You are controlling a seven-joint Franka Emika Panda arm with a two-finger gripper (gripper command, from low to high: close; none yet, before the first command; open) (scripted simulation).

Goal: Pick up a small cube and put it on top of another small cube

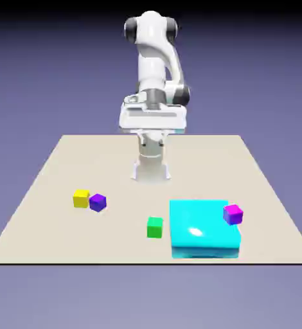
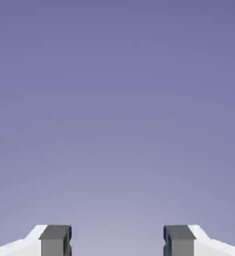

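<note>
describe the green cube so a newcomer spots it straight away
Find the big cyan block near the table's front edge. Just off its side toward the exterior view's left sits the cube, the only green one.

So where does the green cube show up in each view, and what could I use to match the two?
Exterior view: the green cube is below centre, beside the cyan block.
Hand view: not in it.
Shared landmark: the hand, its fingertips at the hand view's bottom edge.
</note>
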